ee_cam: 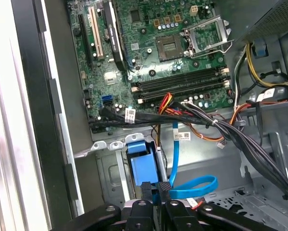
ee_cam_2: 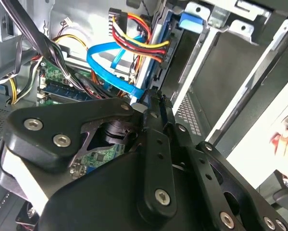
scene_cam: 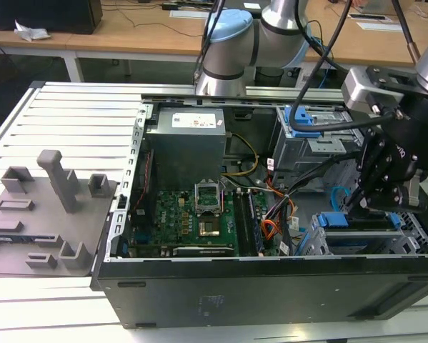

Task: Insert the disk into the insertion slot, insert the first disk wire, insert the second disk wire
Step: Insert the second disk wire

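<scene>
Claw (ee_cam: 156, 192) closed on the dark plug of the second disk wire (ee_cam: 194, 186), beside the disk (ee_cam: 143, 163) seated in the insertion slot (ee_cam: 107, 173).

The arm (scene_cam: 271, 32) is built of silver-grey tubes joined by rounded joints, 1 of them capped in pale blue (scene_cam: 228, 32). Black cables (scene_cam: 321, 43) run along it and loop loose beside the wrist. At the wrist sits a light grey metal block (scene_cam: 367, 86) with small dark screw holes. Below it the gripper (scene_cam: 367, 204) is matt black, made of flat linked bars. In the second wrist view these bars (ee_cam_2: 153, 159) are pinned with bright silver screws, some with hex sockets, above a broad rounded black housing (ee_cam_2: 47, 130) edged in cream-white.
</scene>
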`<state>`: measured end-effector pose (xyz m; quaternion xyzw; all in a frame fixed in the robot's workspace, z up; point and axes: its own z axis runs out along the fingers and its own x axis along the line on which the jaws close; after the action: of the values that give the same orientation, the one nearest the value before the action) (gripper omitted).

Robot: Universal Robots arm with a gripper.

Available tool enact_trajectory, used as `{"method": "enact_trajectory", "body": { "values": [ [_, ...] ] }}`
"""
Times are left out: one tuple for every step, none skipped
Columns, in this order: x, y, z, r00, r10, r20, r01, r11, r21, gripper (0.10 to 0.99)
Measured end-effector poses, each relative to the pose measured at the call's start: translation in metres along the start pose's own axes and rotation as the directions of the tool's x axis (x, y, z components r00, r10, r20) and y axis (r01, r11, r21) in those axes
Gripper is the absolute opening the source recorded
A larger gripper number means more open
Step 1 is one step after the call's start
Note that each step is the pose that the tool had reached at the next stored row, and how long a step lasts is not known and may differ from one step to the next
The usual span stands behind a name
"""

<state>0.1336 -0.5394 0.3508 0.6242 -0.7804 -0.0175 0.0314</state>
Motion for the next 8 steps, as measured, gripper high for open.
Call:
{"method": "enact_trajectory", "body": {
  "values": [
    [-0.0007, -0.0026, 0.0006, 1.0, -0.006, -0.0002, 0.006, 1.0, 0.0, 0.165],
    [-0.0013, -0.0046, 0.0012, 0.9999, -0.01, -0.0006, 0.01, 0.9999, 0.0, 0.165],
    [-0.0022, -0.0069, 0.0019, 0.9998, -0.018, -0.0013, 0.018, 0.9998, 0.0, 0.165],
    [-0.0027, -0.0077, 0.0021, 0.9998, -0.022, -0.0015, 0.022, 0.9998, 0.001, 0.165],
    [-0.0031, -0.0083, 0.0024, 0.9996, -0.028, -0.0019, 0.028, 0.9996, 0.001, 0.165],
    [-0.0037, -0.0092, 0.0029, 0.9993, -0.038, -0.0024, 0.038, 0.9993, 0.001, 0.165],
    [-0.004, -0.0096, 0.0031, 0.9991, -0.042, -0.0026, 0.042, 0.9991, 0.001, 0.165],
    [-0.0042, -0.0102, 0.0034, 0.999, -0.045, -0.0027, 0.045, 0.999, 0.001, 0.165]
  ]
}}
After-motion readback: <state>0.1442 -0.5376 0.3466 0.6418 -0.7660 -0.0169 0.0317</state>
